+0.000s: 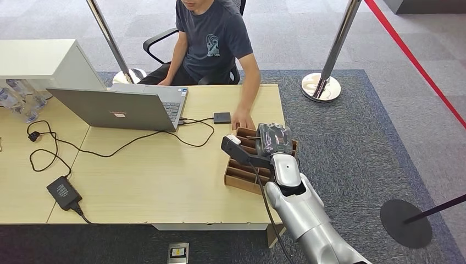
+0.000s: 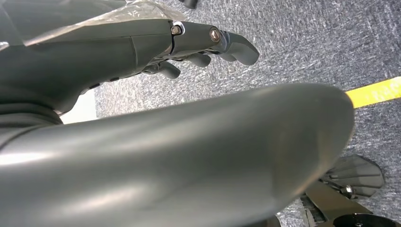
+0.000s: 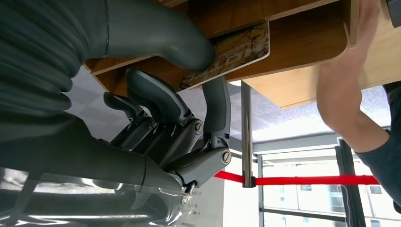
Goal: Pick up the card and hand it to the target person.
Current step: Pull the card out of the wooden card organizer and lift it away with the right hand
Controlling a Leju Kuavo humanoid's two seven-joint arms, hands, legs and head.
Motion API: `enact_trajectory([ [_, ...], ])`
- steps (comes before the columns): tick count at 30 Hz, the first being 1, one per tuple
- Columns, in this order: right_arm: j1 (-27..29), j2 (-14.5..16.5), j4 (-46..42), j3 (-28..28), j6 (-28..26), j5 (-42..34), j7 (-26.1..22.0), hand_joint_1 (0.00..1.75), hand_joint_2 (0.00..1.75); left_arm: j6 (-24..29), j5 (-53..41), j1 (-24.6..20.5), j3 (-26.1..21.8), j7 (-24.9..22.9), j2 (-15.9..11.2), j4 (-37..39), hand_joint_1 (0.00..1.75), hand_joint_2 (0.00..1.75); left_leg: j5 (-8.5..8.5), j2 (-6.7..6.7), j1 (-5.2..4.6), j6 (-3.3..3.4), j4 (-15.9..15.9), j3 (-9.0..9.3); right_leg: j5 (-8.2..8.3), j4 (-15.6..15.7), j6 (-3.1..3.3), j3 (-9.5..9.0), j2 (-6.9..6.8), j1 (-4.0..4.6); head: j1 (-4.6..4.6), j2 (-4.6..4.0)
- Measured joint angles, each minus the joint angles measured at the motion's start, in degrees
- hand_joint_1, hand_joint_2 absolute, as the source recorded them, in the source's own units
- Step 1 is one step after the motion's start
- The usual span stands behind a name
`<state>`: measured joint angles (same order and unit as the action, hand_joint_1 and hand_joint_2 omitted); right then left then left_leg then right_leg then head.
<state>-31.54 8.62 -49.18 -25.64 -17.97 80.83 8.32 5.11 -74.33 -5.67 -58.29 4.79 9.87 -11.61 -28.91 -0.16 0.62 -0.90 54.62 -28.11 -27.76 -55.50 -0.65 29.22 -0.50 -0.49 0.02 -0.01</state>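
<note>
The right hand (image 1: 273, 138) is reaching over the wooden slotted organizer (image 1: 237, 175) at the right end of the counter (image 1: 159, 181). In the right wrist view its thumb and a dark finger are pinching the card (image 3: 227, 54), a patterned card still lying against the wooden dividers of the organizer; whether the card is lifted free cannot be told. The print on the card is too blurred to read.

The left hand (image 2: 208, 47) is hanging over grey carpet with its fingers loosely curled and apart, holding nothing.

Just beside the right hand, the person's hand (image 1: 242, 120) is resting on the counter at the organizer's far edge, close in the way. The person (image 1: 211, 41), in a dark T-shirt with a pale graphic, is sitting in a chair behind the counter. A small black box (image 1: 222, 117) is lying near that hand, cabled to the open grey laptop (image 1: 118, 107), whose lid is carrying a small red logo too small to read. A black power adapter (image 1: 64, 192) is sitting at the counter's near left. Chrome stanchions (image 1: 321, 85) with a red belt (image 1: 412, 55) are standing on the carpet beyond.
</note>
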Motion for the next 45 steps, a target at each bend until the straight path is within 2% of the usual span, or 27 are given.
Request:
enact_trajectory([
  [32, 0.5, -0.5, -0.9, 0.1, 0.6, 0.5, -1.0, 1.75, 1.75, 0.1, -0.4, -0.2, 0.0, 0.0, 0.0, 0.0, 0.0, 0.0, 0.0, 0.0, 0.0, 0.0, 0.0, 0.0, 0.0, 0.0, 0.0, 0.0, 0.0, 0.0, 0.0, 0.01],
  [45, 2.7, -1.8, -6.1, 0.5, 0.6, 1.6, -0.7, 1.75, 1.75, -0.1, -0.4, -0.3, 0.1, 0.0, 0.0, 0.0, 0.0, 0.0, 0.0, 0.0, 0.0, 0.0, 0.0, -0.01, 0.0, 0.0, 0.0, 0.01, 0.0, 0.0, 0.0, -0.01],
])
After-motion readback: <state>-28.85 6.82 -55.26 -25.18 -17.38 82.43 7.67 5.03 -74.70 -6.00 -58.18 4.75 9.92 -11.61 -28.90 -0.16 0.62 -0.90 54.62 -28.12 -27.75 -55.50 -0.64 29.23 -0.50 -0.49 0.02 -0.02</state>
